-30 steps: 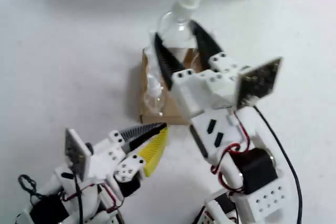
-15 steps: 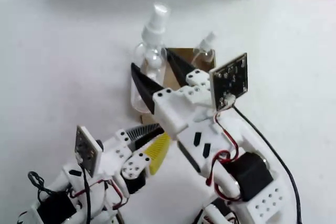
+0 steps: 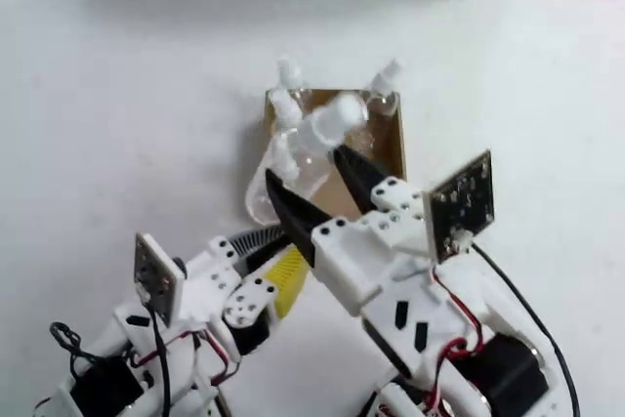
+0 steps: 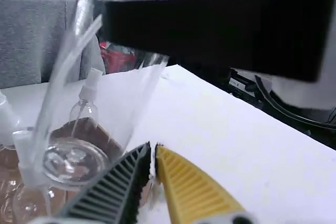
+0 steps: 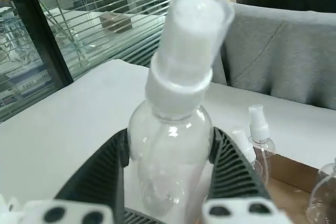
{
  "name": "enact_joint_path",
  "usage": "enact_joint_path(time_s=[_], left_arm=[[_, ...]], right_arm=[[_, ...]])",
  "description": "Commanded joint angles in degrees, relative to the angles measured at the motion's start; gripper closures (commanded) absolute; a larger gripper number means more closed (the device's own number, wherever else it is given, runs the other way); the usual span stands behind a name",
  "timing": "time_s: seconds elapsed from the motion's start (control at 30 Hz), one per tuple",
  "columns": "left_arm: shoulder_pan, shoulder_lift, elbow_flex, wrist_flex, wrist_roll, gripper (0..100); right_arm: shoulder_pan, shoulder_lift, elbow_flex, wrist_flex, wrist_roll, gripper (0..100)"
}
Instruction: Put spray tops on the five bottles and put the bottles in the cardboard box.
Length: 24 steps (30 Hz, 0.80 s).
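Note:
My right gripper (image 3: 305, 168) is shut on a clear bottle (image 3: 305, 151) with a white spray top (image 3: 344, 112), held tilted over the near left part of the cardboard box (image 3: 389, 134). The right wrist view shows this bottle (image 5: 170, 161) between the black fingers (image 5: 105, 177), cap (image 5: 191, 40) pointing up. Other capped bottles (image 3: 286, 93) (image 3: 385, 80) stand in the box. My left gripper (image 3: 283, 241) is shut on nothing, just in front of the box's near left corner. In the left wrist view, the left gripper (image 4: 152, 153) sits under the held bottle (image 4: 94, 77).
White table (image 3: 127, 95) lies open to the left, right and behind the box. A grey sofa (image 5: 283, 51) and window blinds lie beyond the table. The two arms stand close together at the near edge, the right gripper's black finger (image 4: 210, 30) crossing above the left gripper.
My right gripper has drawn back toward the near side with the bottle, which now stands more upright over the box. The left arm has shifted only slightly.

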Motion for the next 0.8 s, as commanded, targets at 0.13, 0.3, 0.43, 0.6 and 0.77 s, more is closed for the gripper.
enact_joint_path(time_s=[0.13,0.3,0.43,0.6,0.77], left_arm=[[-2.2,0.0,0.2,-1.8,0.3,98],[-4.0,0.0,0.2,3.6,0.2,98],[-11.1,0.0,0.2,8.8,-2.1,98],[-26.0,0.0,0.6,14.7,-14.0,98],[-37.3,0.0,6.6,14.9,-20.8,98]], right_arm=[[-0.8,-2.2,-1.0,2.5,0.0,98.4],[3.2,-2.1,-0.8,2.7,3.0,98.4],[10.2,-2.0,-0.8,2.6,4.1,98.4],[16.5,0.6,-0.7,2.9,4.1,98.4],[22.5,7.3,-0.7,2.9,4.1,98.4]])
